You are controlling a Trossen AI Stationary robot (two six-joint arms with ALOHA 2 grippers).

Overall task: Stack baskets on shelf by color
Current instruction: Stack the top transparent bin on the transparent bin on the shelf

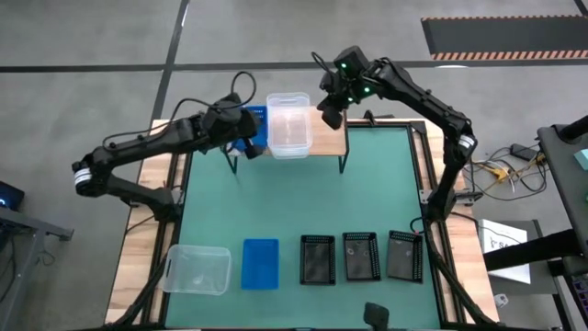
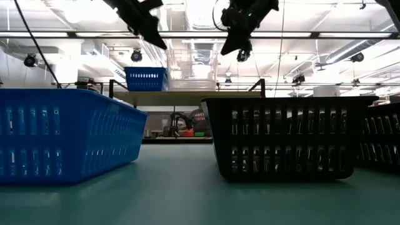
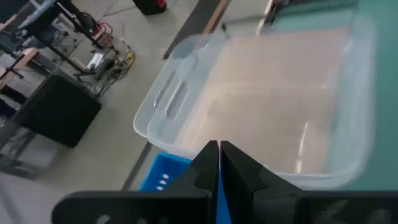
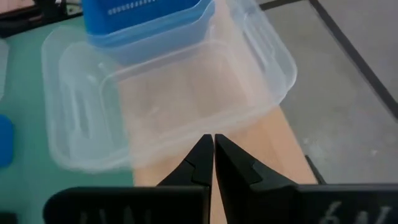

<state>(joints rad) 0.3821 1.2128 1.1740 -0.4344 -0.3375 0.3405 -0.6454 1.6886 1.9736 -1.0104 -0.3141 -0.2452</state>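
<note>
The right gripper [image 4: 213,152] hangs above the shelf [image 4: 280,155], jaws pressed together and empty. A clear basket [image 4: 168,93] sits on the shelf's wooden top, with a blue basket [image 4: 143,18] touching its left side.

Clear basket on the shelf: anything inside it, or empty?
Empty. Both wrist views look down through the clear basket on the shelf and show only its bare see-through floor; a blue basket sits beside it, not in it.
</note>
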